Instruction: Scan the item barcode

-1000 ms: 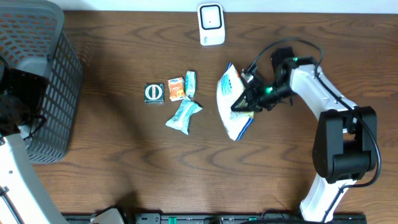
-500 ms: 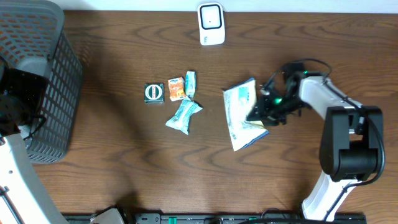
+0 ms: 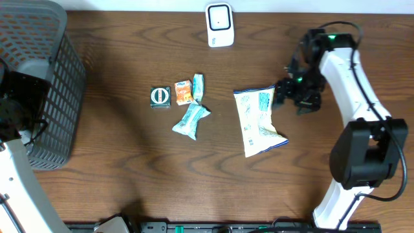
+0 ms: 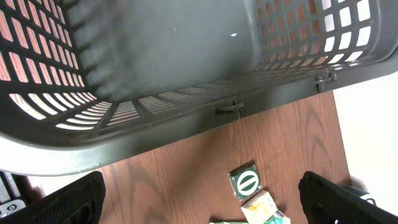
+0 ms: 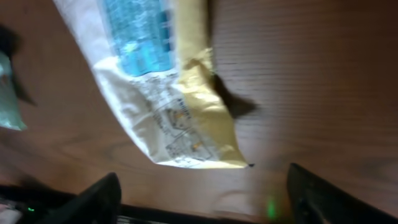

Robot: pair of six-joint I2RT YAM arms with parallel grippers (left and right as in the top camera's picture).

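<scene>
Shop checkout bench: scanner (image 3: 219, 24), basket (image 3: 61, 90).

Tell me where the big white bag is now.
Overhead, the white bag lies right of centre, between the small snack packets and the right claw.

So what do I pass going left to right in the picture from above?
Grey basket → dark green packet → orange packet → white scanner → big white snack bag → right arm.
</scene>
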